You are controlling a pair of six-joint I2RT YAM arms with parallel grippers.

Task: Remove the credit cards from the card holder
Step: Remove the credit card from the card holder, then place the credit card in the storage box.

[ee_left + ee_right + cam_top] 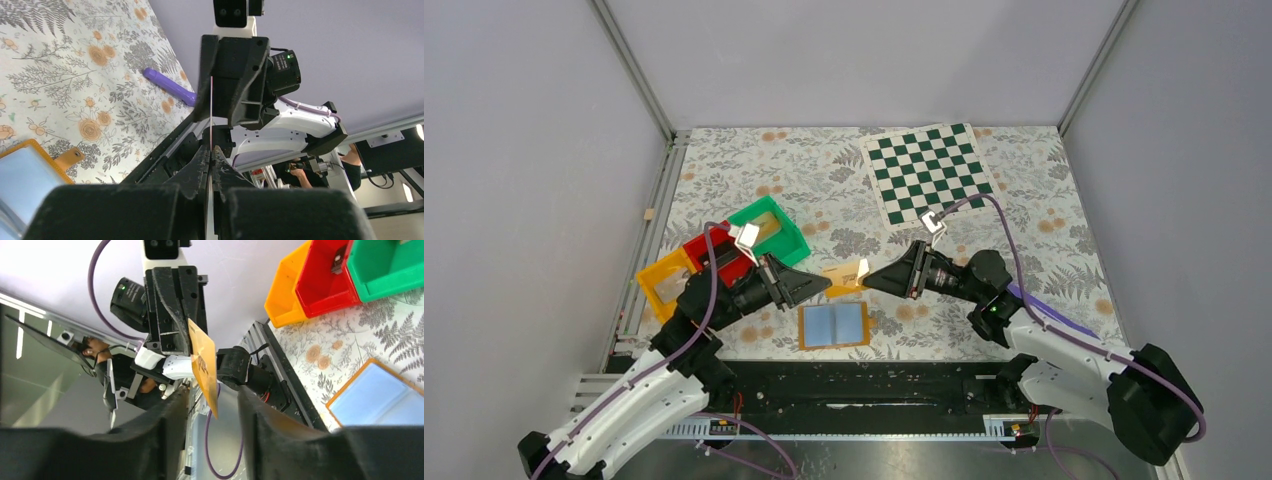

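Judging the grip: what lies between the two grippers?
An orange card, pinched by the shut left gripper, its end between the parted fingers of the right gripper; clearest in the right wrist view.

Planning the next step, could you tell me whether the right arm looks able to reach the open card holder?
Probably yes: the card holder lies open and uncovered close to the right gripper, whose fingers stand open; the left gripper alone pinches the orange card.

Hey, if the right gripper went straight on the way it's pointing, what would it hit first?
The orange card, which sits between its open fingers; right behind it, the left gripper pinching that card. Depth is hard to judge.
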